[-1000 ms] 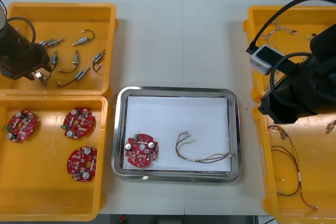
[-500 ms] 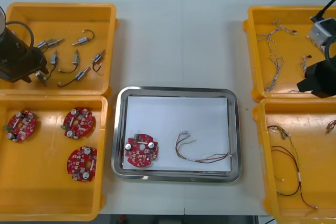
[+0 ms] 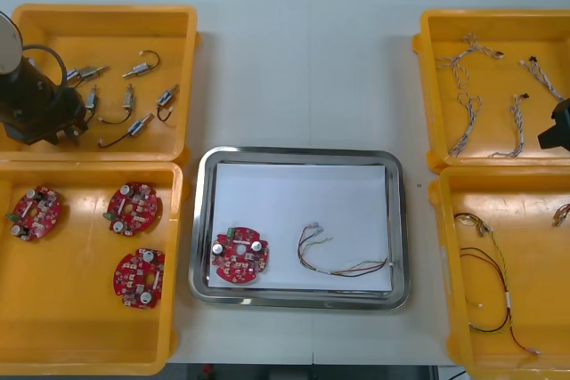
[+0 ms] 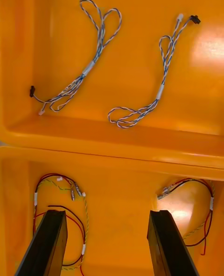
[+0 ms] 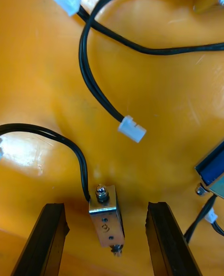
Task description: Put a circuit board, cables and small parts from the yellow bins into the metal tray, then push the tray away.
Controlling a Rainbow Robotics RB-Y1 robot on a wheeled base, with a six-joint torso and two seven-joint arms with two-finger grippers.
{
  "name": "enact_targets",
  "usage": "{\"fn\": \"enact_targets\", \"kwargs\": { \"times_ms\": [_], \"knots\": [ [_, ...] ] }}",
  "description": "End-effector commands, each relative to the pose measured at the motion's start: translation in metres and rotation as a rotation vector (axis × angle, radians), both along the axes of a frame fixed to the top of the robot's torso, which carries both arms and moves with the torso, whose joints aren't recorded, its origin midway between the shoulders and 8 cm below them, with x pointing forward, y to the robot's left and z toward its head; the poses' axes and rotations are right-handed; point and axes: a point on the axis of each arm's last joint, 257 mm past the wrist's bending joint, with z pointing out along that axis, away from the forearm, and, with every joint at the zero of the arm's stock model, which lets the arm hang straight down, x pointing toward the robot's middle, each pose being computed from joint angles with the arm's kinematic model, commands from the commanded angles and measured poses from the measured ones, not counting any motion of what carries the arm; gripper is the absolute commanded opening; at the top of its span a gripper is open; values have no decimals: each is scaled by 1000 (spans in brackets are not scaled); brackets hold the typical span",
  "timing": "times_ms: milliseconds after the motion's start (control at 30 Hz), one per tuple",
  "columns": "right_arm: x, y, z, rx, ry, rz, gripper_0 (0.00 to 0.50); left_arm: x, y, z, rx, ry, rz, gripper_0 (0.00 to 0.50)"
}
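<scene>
**A:** Lay it out for me, biggest thing first.

**B:** The light table [image 3: 303, 60] carries four yellow bins [image 3: 189, 60], two at each side. The metal tray [image 3: 403, 220] sits between the near pair and is white inside. Beyond its far rim, bare tabletop runs to the table's far edge.

**A:** What's in the tray?

**B:** A round red circuit board [image 3: 240, 256] lies near its left near corner. A red and yellow cable [image 3: 343, 264] lies toward the right, apart from the board.

**A:** And the arms?

**B:** The right gripper [image 4: 107, 215] hangs over the near right bin, by the wall it shares with the far one. Its fingers are parted and hold nothing. Red and yellow cables [image 4: 84, 248] lie beneath it, and twisted blue and white cables [image 4: 162, 89] lie past the wall.

The left gripper [image 5: 105, 207] is low in the far left bin. Its fingers are spread to either side of a small metal part [image 5: 106, 220], with a gap on each side. A black cable [image 5: 84, 168] runs off that part.

**A:** Any writing?

**B:** There are marks on the part's side, too small to read.
</scene>
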Motion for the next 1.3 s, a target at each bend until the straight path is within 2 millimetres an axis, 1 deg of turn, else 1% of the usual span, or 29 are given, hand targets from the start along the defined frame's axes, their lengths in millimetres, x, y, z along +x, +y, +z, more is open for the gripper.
{"fn": "enact_targets", "kwargs": {
  "times_ms": [33, 133, 167, 200, 233, 267, 500, 600, 667, 700, 767, 800, 900, 933, 967, 1000, 1033, 1067, 1167, 1267, 1300],
  "knots": [
    [18, -18, 21, 4, -58, -37, 500, 15, -14, 15, 47, -27, -114, 500],
    [24, -23, 23, 13, -58, -50, 500, 15, -14, 15, 46, -27, -116, 500],
    [26, -24, 23, 18, -58, -53, 500, 15, -13, 16, 49, -27, -116, 380],
    [28, -24, 24, 23, -60, -54, 500, 15, -14, 15, 48, -27, -117, 300],
    [30, -25, 24, 31, -59, -58, 500, 15, -14, 15, 48, -27, -117, 99],
    [33, -26, 24, 36, -61, -59, 500, 14, -14, 16, 48, -26, -118, 0],
    [52, -29, 29, 28, -66, -66, 500, 14, -14, 15, 46, -24, -117, 0],
    [64, -30, 30, 16, -65, -79, 500, 13, -14, 14, 46, -21, -117, 0],
    [74, -31, 29, 14, -68, -88, 500, 14, -14, 17, 43, -28, -118, 0],
    [77, -31, 28, 14, -67, -88, 500, 15, -14, 19, 42, -31, -118, 0],
    [88, -31, 26, 14, -78, -94, 500, 14, -10, 27, 26, -35, -104, 0],
    [90, -30, 24, 14, -79, -94, 500, 13, -8, 30, 23, -34, -101, 0],
    [101, -31, 17, 7, -82, -101, 500, 8, -3, 47, 13, -27, -90, 0],
    [102, -31, 16, 4, -80, -103, 500, 7, -3, 49, 12, -26, -91, 0],
    [108, -30, 9, 4, -75, -107, 500, 5, -1, 59, 14, -26, -92, 0],
    [110, -29, 6, 6, -74, -109, 500, 4, -1, 62, 15, -26, -94, 0],
    [113, -28, 1, 17, -70, -112, 500, 3, 0, 70, 16, -25, -94, 0],
    [115, -28, -2, 21, -70, -115, 500, 2, 0, 73, 18, -25, -94, 0],
    [123, -31, -15, 26, -72, -123, 500, 0, -4, 97, 9, -30, -101, 0],
    [127, -34, -22, 11, -74, -122, 500, -5, -10, 114, 8, -33, -118, 0],
    [128, -35, -23, 8, -77, -123, 500, -6, -12, 116, 9, -33, -124, 0]
  ]
}}
